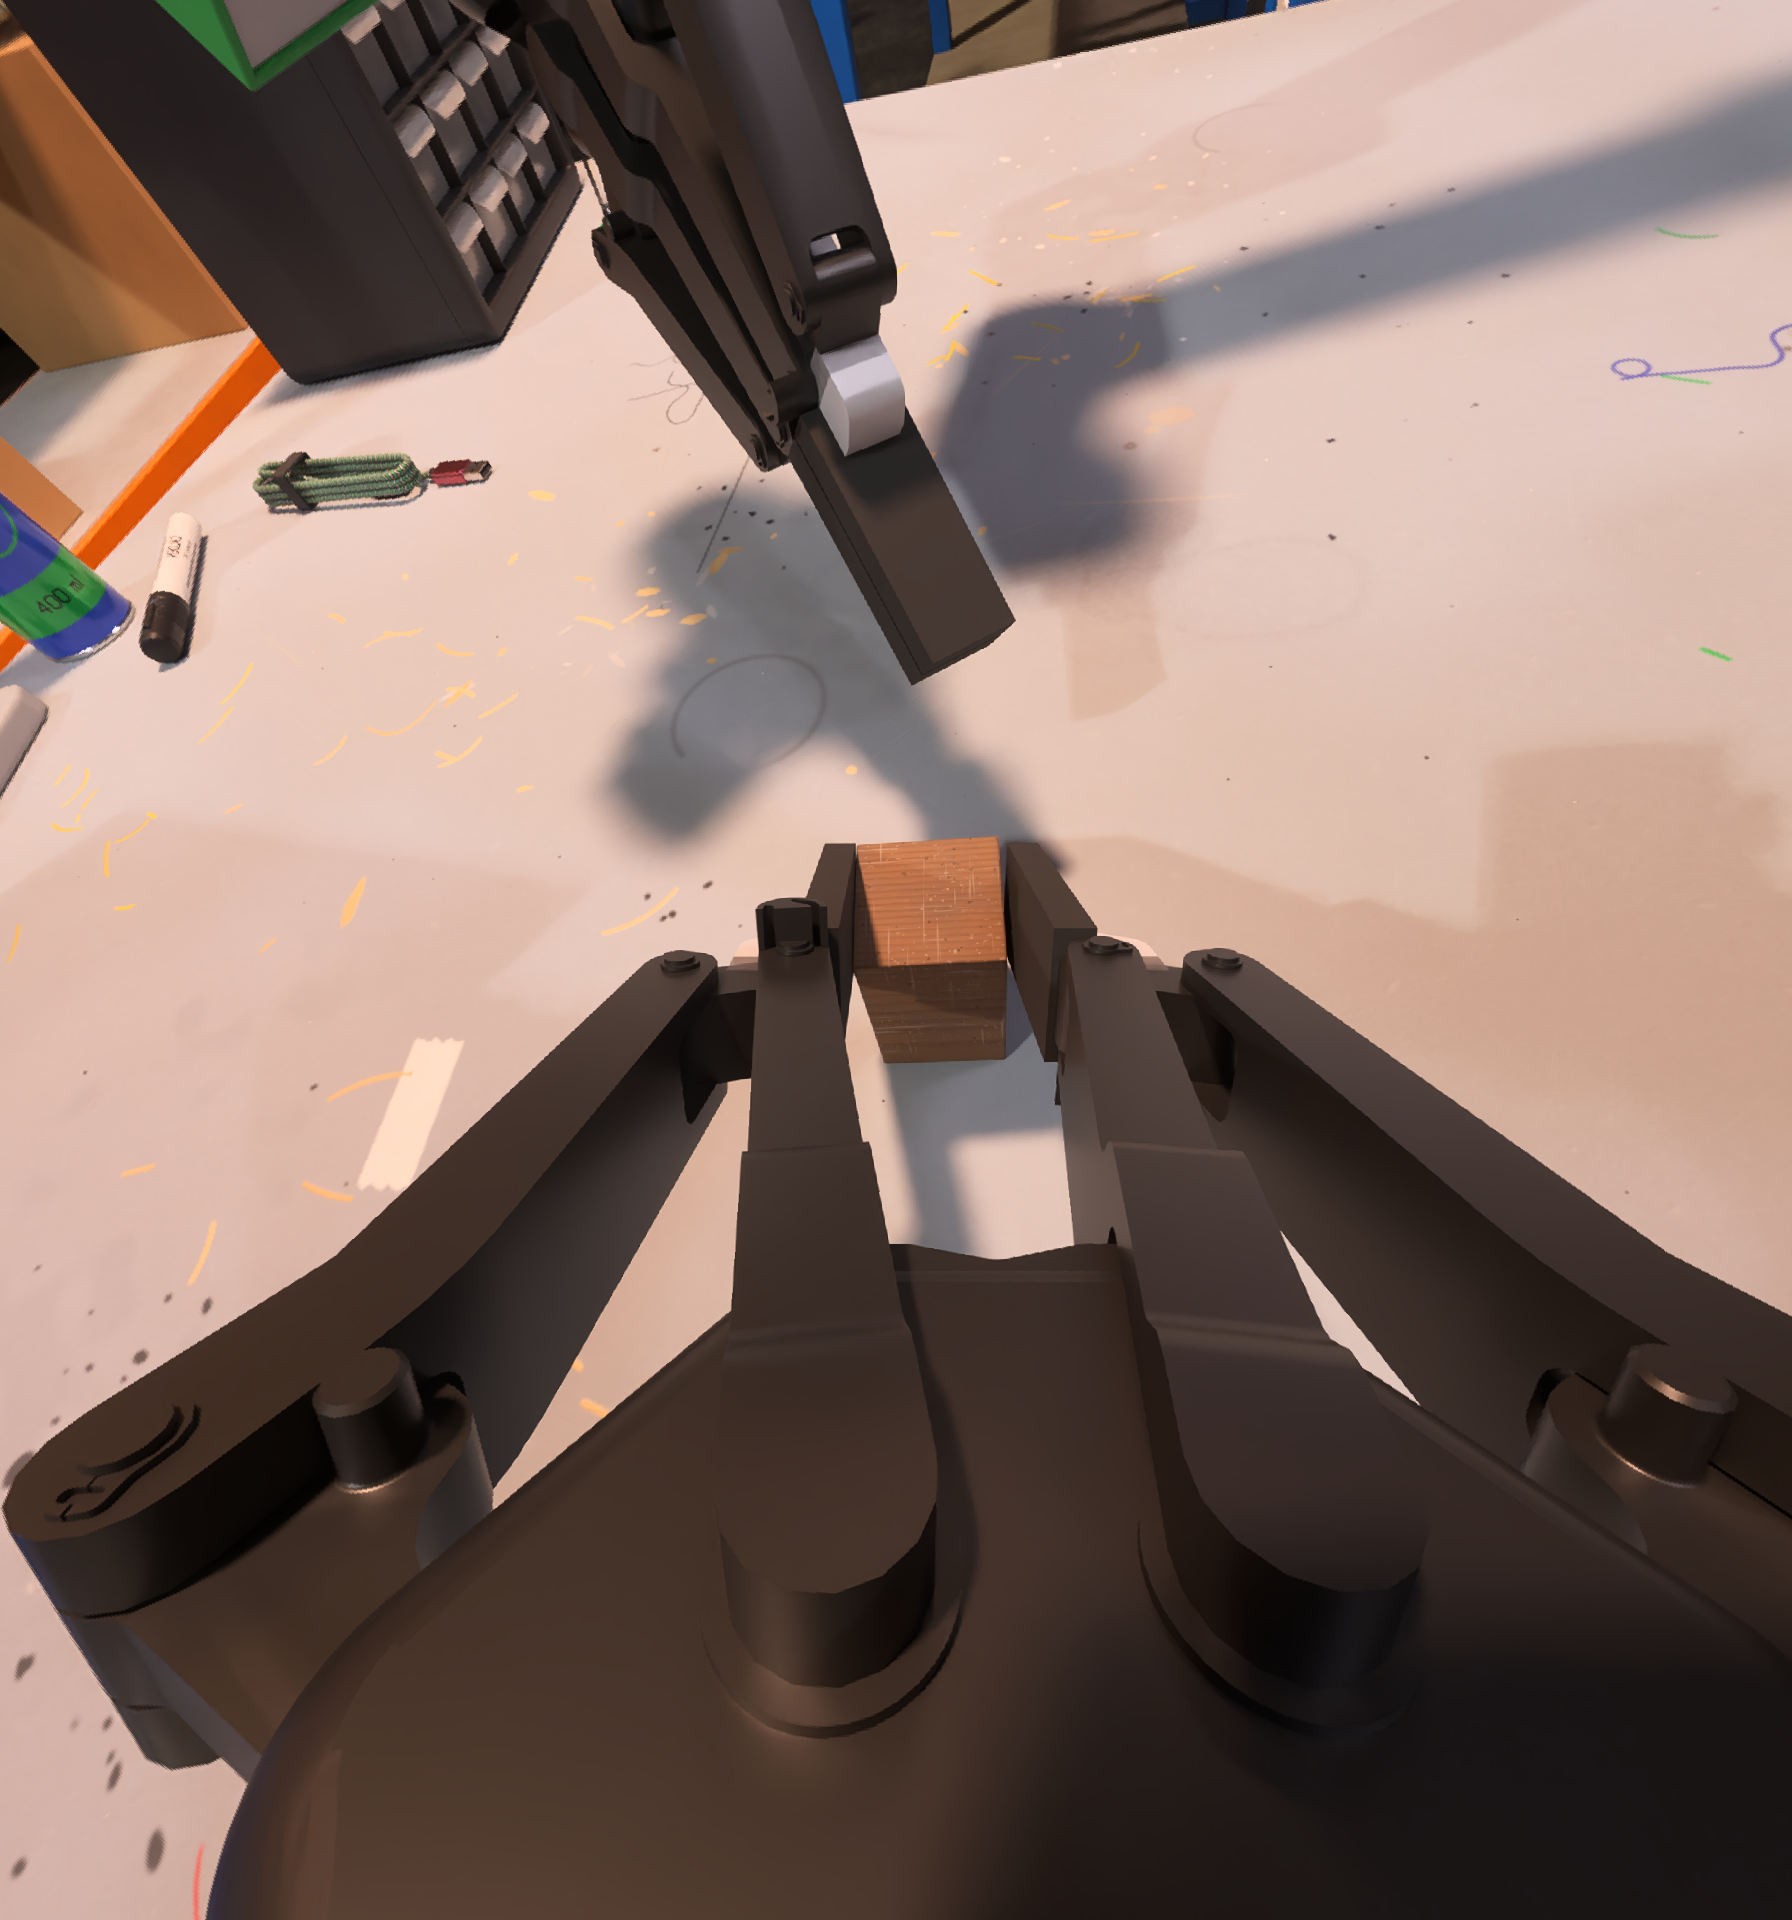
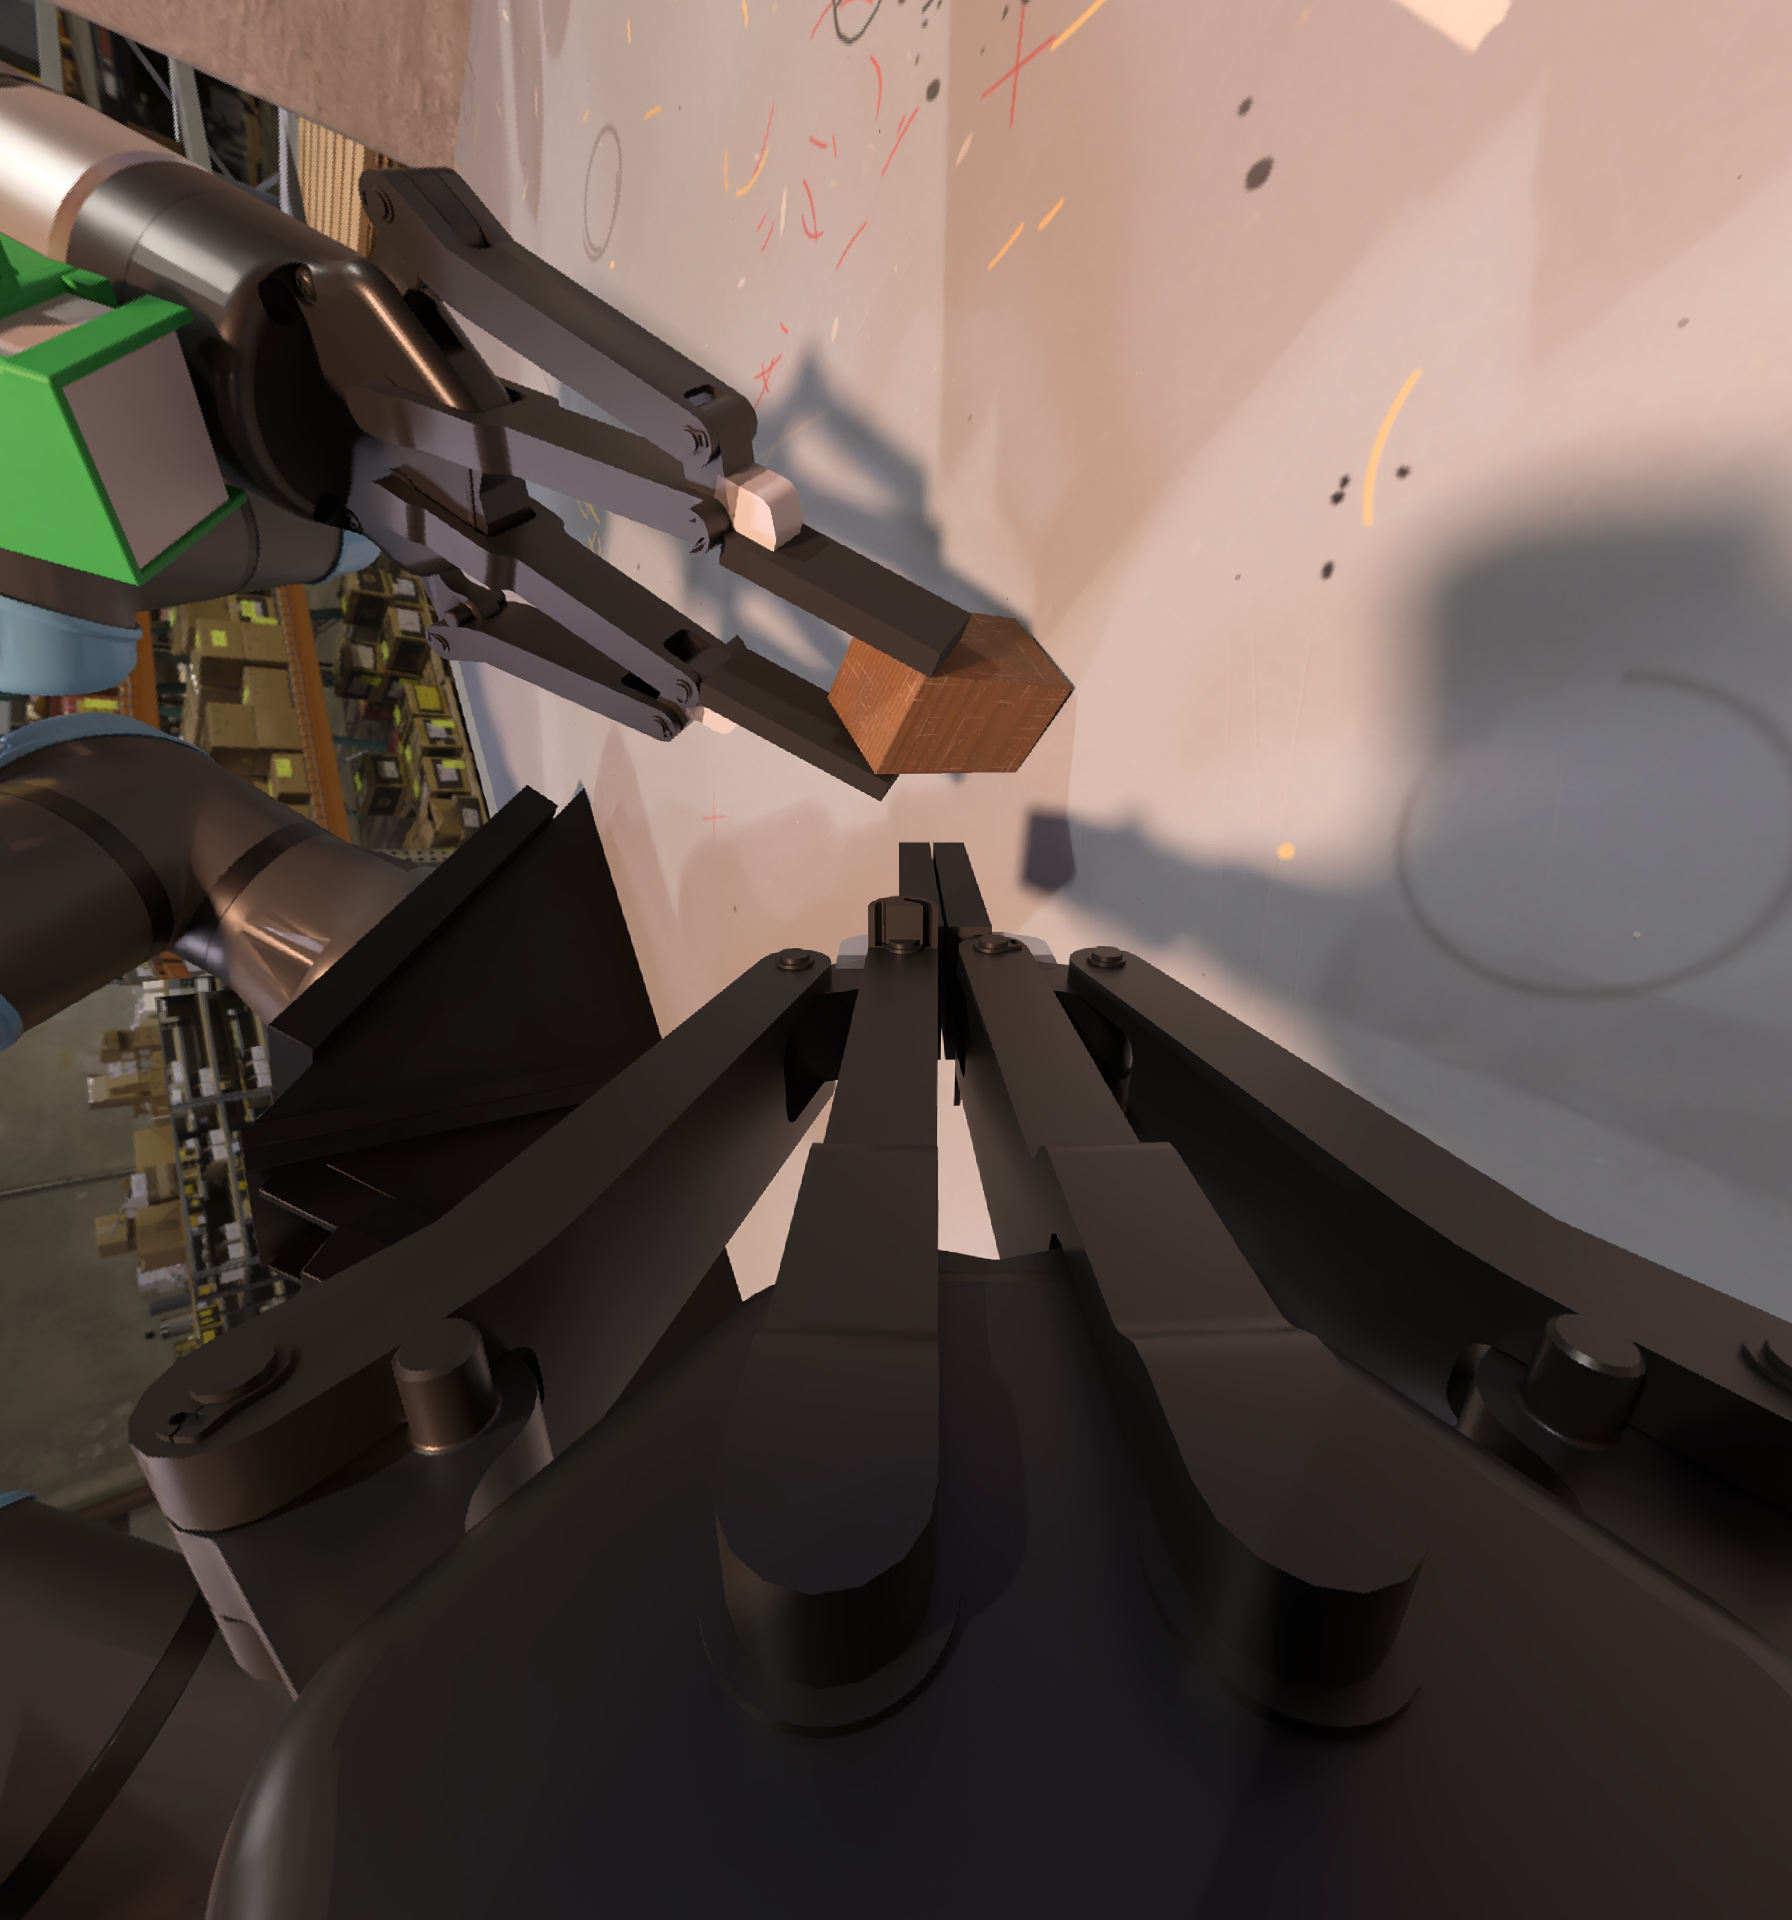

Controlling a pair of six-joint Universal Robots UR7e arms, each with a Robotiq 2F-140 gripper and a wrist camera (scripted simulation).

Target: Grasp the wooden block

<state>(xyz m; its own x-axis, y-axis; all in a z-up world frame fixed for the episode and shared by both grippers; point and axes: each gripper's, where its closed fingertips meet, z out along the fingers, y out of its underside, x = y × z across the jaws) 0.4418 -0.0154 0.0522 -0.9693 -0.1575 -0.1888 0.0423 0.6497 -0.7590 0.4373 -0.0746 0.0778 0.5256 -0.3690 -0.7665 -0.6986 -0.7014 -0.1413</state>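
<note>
A pale desk (image 1: 1391, 623) is seen, speckled with orange and black flecks and marked with faint pencil rings. Toward its left edge, a coiled green cable (image 1: 352, 483), a white marker with a black cap (image 1: 173, 587) and a blue-green can (image 1: 30, 577) are laid. A dark drawer cabinet (image 1: 372, 197) is stood behind them, and a strip of pale tape (image 1: 412, 1112) is stuck nearer.

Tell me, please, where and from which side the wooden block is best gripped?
Grip the block across its two opposite flat side faces, coming in along the left gripper's present line. The faces are parallel and flat, so the pads seat squarely. The left fingers already bracket it this way; the right gripper is shut and apart.
</note>
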